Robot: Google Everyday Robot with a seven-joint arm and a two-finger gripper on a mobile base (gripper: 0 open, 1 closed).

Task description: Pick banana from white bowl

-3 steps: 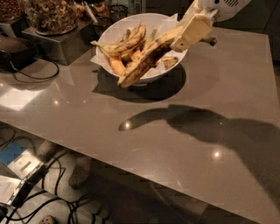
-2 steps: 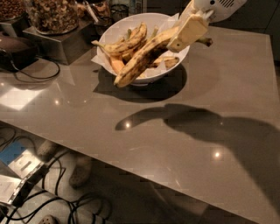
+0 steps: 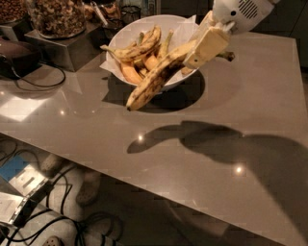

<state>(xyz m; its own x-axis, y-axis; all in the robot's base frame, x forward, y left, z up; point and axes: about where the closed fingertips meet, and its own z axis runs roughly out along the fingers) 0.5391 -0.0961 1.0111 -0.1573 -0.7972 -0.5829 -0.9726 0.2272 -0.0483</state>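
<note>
While over bowl, jaws on banana.

Your tool, at the top right, had flat cream-coloured fingers under a rounded white housing marked with dark vent slots and a small dark dot.

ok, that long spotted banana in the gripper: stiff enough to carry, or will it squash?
Probably soft: the long yellow banana, heavily brown-spotted, looks overripe, so the gripper, shut near its stem end over the large white bowl, may dent it. Most of its length juts out unsupported, so it could droop or pivot.
</note>
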